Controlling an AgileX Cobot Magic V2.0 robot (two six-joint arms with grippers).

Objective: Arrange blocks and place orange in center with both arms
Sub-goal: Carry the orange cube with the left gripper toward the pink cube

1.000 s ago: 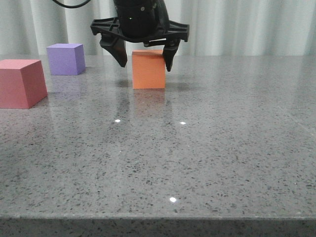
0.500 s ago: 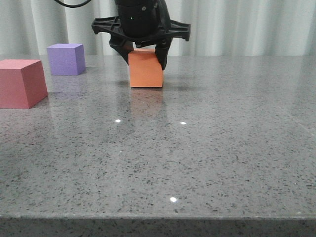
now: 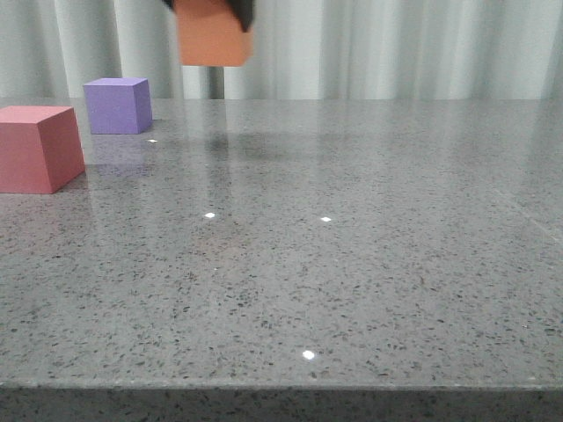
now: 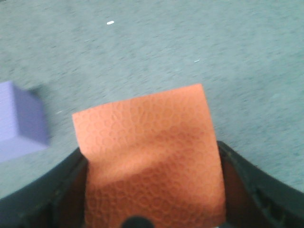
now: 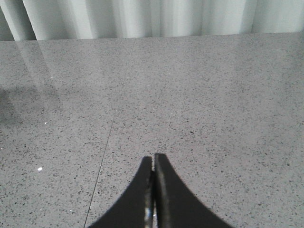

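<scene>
Left claw point(image 4: 152, 190) clamping orange cube point(image 3: 211, 35) (airborne), right claw point(image 5: 153, 190) closed

No readable text anywhere.
Orange cube point(image 3: 211, 35), purple cube point(image 3: 117, 105), pink-red cube point(image 3: 37, 148) all plain-faced; speckled grey table point(image 3: 352, 264) and curtain carry no labels, numbers or signs.

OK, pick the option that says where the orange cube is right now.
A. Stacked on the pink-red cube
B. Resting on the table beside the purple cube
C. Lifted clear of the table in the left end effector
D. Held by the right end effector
C: the orange cube hangs above the table in the front view, and the left wrist view shows it clamped in the left end effector; the right end effector is shut and holds nothing.
</scene>
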